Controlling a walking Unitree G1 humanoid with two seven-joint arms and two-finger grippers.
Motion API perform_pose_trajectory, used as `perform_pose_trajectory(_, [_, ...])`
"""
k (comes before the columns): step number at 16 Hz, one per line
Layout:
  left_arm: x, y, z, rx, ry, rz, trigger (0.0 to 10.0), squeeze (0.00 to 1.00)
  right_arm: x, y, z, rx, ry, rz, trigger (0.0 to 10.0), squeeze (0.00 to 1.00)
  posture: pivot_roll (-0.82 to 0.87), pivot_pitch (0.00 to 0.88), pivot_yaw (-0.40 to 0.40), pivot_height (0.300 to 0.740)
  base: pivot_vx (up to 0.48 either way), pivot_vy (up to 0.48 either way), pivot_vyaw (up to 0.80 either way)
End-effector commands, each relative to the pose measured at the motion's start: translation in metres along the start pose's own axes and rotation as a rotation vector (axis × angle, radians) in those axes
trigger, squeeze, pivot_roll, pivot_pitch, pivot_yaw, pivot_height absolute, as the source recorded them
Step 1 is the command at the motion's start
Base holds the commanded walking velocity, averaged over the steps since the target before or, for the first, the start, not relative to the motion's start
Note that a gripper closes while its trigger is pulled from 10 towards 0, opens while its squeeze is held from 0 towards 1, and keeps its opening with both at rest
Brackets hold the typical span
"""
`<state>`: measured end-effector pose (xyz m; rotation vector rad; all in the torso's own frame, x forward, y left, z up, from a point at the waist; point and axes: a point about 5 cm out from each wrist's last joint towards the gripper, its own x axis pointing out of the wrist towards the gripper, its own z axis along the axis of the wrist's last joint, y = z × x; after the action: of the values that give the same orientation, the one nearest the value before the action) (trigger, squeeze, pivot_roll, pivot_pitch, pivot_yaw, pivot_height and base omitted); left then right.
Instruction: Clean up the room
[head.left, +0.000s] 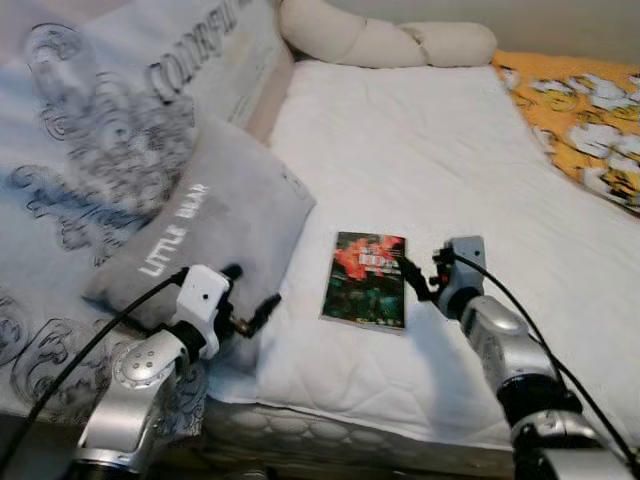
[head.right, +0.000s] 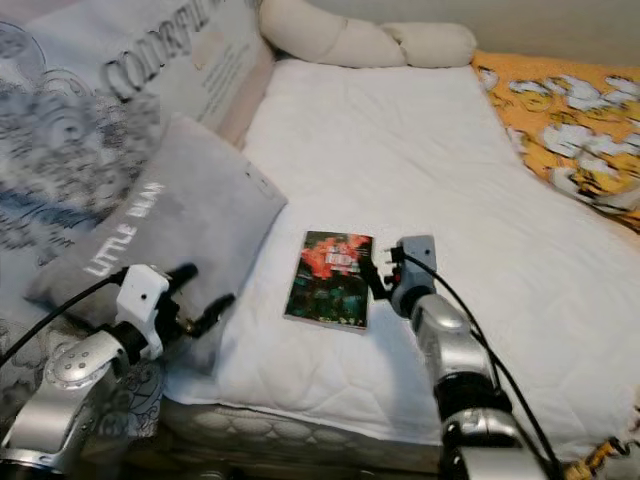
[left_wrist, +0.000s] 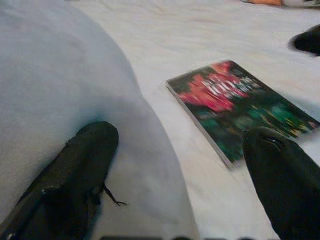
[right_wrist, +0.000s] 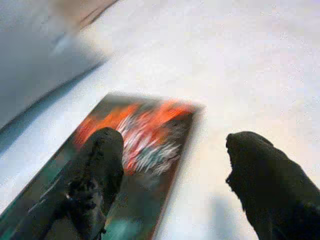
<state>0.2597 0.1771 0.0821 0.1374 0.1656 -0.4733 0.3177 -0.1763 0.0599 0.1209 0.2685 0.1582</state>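
Observation:
A book (head.left: 366, 279) with a red and green cover lies flat on the white bed (head.left: 420, 150). My right gripper (head.left: 418, 282) is open at the book's right edge; one black finger (right_wrist: 95, 175) hangs over the cover and the other sits beside it above the sheet. The left gripper (head.left: 252, 305) is open too, low at the near corner of a grey "LITTLE BEAR" pillow (head.left: 205, 230). One of its fingers (left_wrist: 75, 180) rests against the pillow, with the book (left_wrist: 240, 107) ahead of it.
A large printed cushion (head.left: 110, 120) leans at the left behind the grey pillow. A cream bolster (head.left: 385, 40) lies at the head of the bed. An orange patterned blanket (head.left: 585, 110) covers the right side. The bed's near edge (head.left: 330, 425) is just below my arms.

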Motion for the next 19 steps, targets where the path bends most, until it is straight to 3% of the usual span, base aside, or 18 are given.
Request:
perform_pose_trajectory(1, [0.003,0.006,0.008,0.025,-0.023,0.077,10.0,0.0,-0.007,0.005,0.004,0.049,-0.052,-0.079,10.0,0.0,0.03,0.0,0.01,0.74,0.0,-0.48,0.0])
perform_pose_trajectory(3, [0.005,0.002,0.011,0.027,-0.028,0.086,10.0,0.0,-0.014,0.014,0.0,0.044,-0.082,-0.087,10.0,0.0,0.03,0.0,0.012,0.74,0.0,-0.48,0.0])
perform_pose_trajectory(4, [0.004,-0.003,0.013,0.015,-0.031,0.11,10.0,0.0,-0.022,0.026,-0.014,0.027,-0.049,-0.081,10.0,0.0,0.02,0.0,0.011,0.74,0.0,-0.48,-0.46])
perform_pose_trajectory(6, [0.004,-0.005,0.013,0.003,-0.035,0.147,10.0,0.0,-0.028,0.03,-0.02,0.012,-0.032,-0.077,10.0,0.0,0.01,0.0,0.005,0.74,0.0,-0.48,-0.63])
perform_pose_trajectory(10, [0.005,-0.005,0.015,-0.011,-0.053,0.273,10.0,0.0,-0.038,0.02,-0.015,-0.06,-0.03,-0.126,10.0,0.0,0.01,0.0,-0.002,0.74,0.0,-0.48,-0.39])
perform_pose_trajectory(13, [0.004,-0.007,0.017,-0.018,-0.048,0.307,10.0,0.0,-0.034,0.011,-0.002,-0.122,-0.064,-0.195,10.0,0.0,0.01,0.0,-0.007,0.74,0.0,-0.48,0.0])
perform_pose_trajectory(16, [0.004,-0.007,0.018,-0.023,-0.056,0.34,10.0,0.0,-0.036,0.015,0.0,-0.179,-0.075,-0.146,10.0,0.0,0.01,0.0,-0.015,0.74,0.0,-0.48,0.0])
perform_pose_trajectory(19, [0.004,-0.007,0.018,-0.026,-0.055,0.361,10.0,0.0,-0.038,0.016,-0.002,-0.143,-0.06,-0.148,10.0,0.0,0.01,0.0,-0.016,0.74,0.0,-0.48,0.0])
